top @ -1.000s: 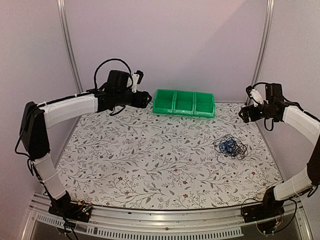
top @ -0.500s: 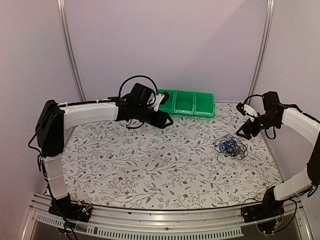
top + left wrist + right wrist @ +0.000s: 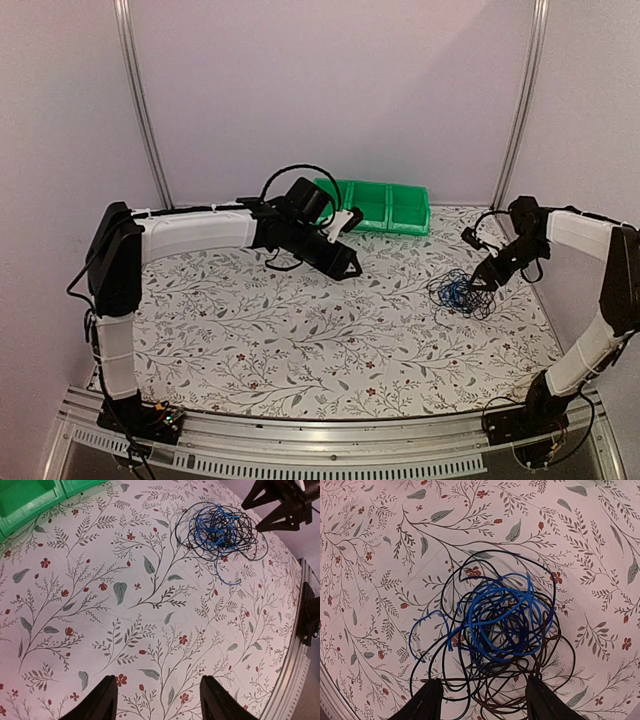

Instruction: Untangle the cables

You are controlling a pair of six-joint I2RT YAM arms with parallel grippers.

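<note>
The cables [image 3: 460,293] lie on the floral cloth at the right as a small loose tangle of thin black wires and one blue wire. My right gripper [image 3: 478,283] hangs at the tangle's right edge. In the right wrist view the cables [image 3: 505,625] fill the middle, and the right gripper [image 3: 484,680] is open with the lower black loops between its fingers. My left gripper [image 3: 352,270] is over the middle of the table, well left of the tangle. In the left wrist view the left gripper [image 3: 158,680] is open over bare cloth, with the cables [image 3: 220,530] far ahead.
A green three-compartment bin [image 3: 380,205] stands at the back centre, just behind the left arm's wrist. The aluminium table rail [image 3: 295,665] runs along the near edge. Upright frame posts [image 3: 520,110] stand at the back corners.
The left arm has swung from the back left to over the table's middle. The right arm has dropped from the back right to the tangle's edge. The cables have not moved.
</note>
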